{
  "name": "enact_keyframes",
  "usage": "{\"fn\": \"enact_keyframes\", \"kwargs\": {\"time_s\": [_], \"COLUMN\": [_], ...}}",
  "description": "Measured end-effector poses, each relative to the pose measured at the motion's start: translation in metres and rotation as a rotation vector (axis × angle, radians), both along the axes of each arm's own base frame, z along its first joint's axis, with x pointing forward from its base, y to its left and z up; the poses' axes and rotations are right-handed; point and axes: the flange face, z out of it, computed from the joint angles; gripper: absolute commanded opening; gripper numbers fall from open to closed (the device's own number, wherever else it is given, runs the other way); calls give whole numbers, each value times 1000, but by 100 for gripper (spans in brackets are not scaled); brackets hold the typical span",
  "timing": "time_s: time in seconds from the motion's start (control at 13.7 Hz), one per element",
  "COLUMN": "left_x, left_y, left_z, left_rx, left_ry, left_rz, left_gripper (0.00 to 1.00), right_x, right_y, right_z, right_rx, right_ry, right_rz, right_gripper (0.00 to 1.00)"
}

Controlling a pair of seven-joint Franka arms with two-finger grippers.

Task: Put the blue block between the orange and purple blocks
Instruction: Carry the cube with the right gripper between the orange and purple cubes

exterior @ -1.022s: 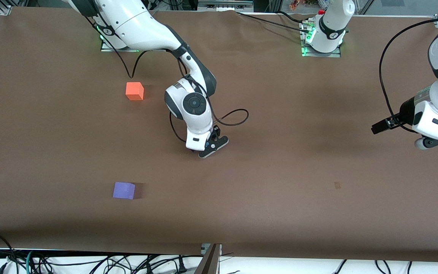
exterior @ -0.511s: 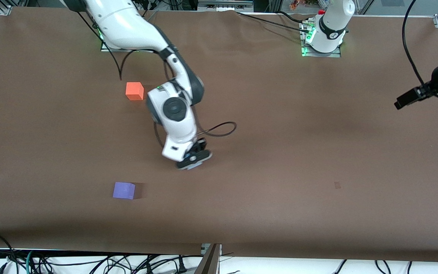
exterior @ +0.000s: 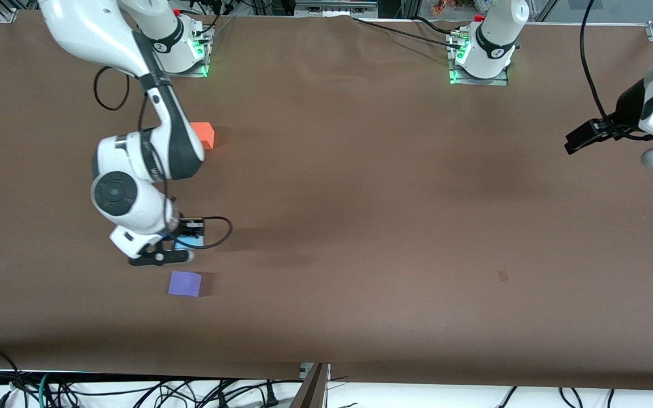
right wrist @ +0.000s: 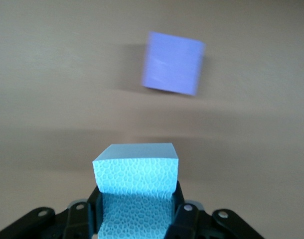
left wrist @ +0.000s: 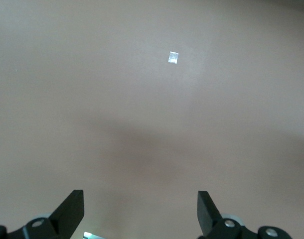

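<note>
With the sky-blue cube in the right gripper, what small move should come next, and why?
Probably a short shift toward the bright orange cube, then down. The right gripper is shut on the light sky-blue cube and hangs close to the violet-purple cube, with the orange one much farther from the front camera; the midpoint looks a bit farther up the brown table.

Even, bright overhead lighting; soft shadows on the surface (exterior: 394, 238) beside the purple block (exterior: 185, 283) and orange block (exterior: 205, 134). Front view sharp. Purple block motion-blurred in right wrist view; blue block (right wrist: 136, 172) crisp. Left wrist view washed out, pale, with one small glare spot (left wrist: 173, 58).
</note>
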Motion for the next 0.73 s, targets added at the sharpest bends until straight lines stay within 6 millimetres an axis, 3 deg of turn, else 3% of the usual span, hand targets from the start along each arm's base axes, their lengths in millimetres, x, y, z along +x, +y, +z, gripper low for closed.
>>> {"fn": "enact_keyframes", "kwargs": {"time_s": [0.37,0.73], "left_x": [-2,-2], "left_y": [2,-3], "left_z": [6,6], "left_rx": [1,0], "left_ry": [-13,-15], "left_rz": [6,-4], "left_gripper": [100,100], "right_x": [-79,-90], "right_y": [-31,-29], "right_z": [-63,-73], "right_rx": [26,31], "right_ry": [-46,-58], "right_rz": [-125,-144], "right_gripper": [22,24]}}
